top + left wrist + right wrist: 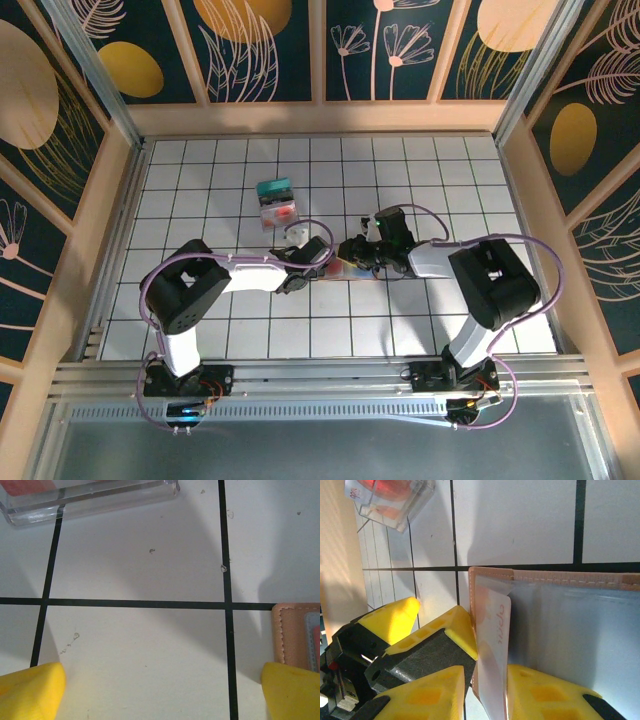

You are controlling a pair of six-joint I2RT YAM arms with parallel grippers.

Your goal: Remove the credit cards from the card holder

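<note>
Start on your left: the left gripper [305, 265] reaches low over the white tiled table [200, 170] towards the middle. In its wrist view you see the gripper [160, 692] spread wide with nothing between its yellow fingertips [30, 690]. The fingertip on the far side sits right at the corner of the card holder [297, 632].

Just beyond that gripper, further up the table, a clear box [275, 203] with teal and red contents stands apart from both arms.

Move to the middle and you find the card holder [345, 266] lying on the tiles between the two grippers. In the right wrist view it is opened flat [570, 630], grey-blue inside with a tan stitched border. One finger of the left gripper [422, 625] rests against its left edge.

A pale card [492, 645] stands at that same edge of the holder. The right gripper [487, 695] has its two yellow fingers part open around the card, one on each side. From above, you see the right gripper [358, 250] right beside the holder.
</note>
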